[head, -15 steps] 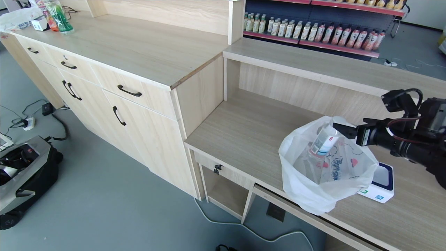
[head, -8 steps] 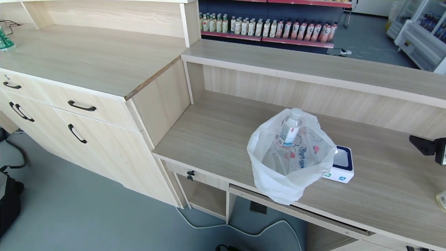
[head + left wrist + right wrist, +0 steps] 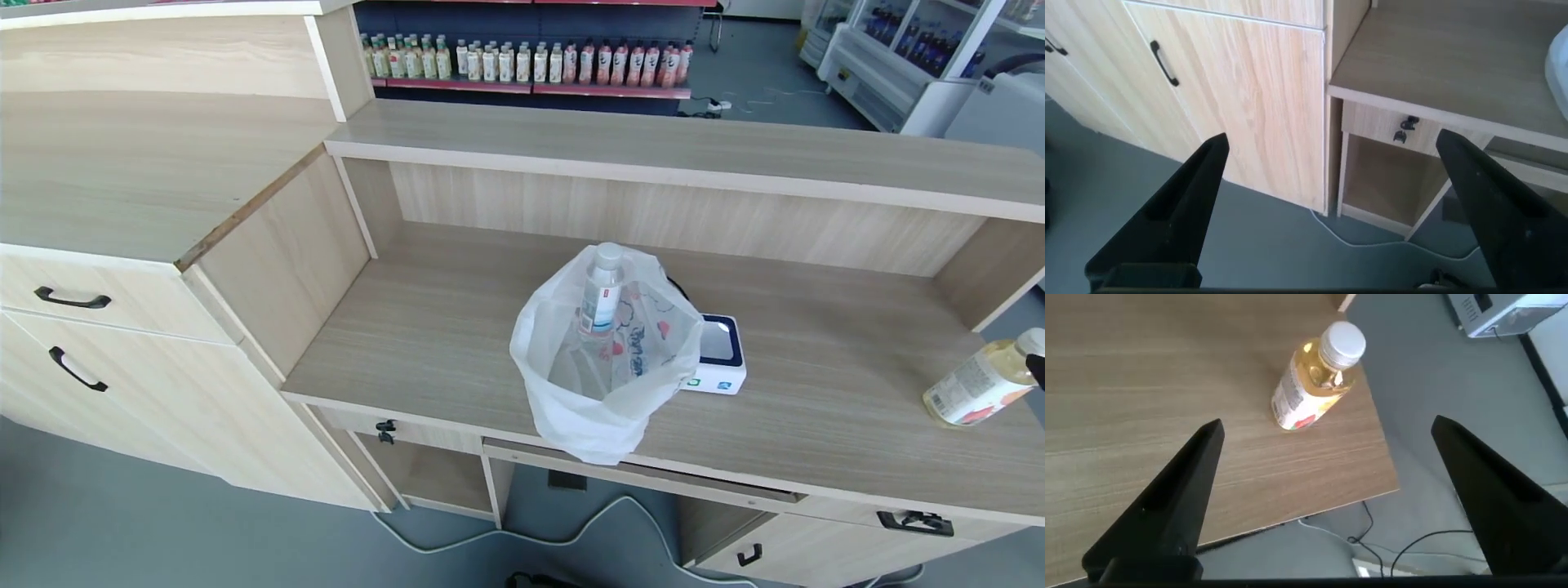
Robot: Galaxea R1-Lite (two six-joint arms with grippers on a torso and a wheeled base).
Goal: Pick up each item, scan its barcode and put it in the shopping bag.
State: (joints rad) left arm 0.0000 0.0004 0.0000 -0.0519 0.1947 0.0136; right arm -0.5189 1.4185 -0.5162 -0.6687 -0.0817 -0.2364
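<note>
Now left pincer [image 3: 1333,137] and right pincer [image 3: 1327,423] gape; bottle [image 3: 600,306] in shopping bag [image 3: 571,416] shows a blue-banded label.

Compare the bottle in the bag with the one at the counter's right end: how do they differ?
The clear bottle stands inside the shopping bag; the yellow drink bottle is out on the counter, not yet bagged. The clear bottle looks colourless, the yellow drink bottle yellow. The clear bottle looks slimmer, the yellow drink bottle stouter. Both have pale caps and labels.
</note>
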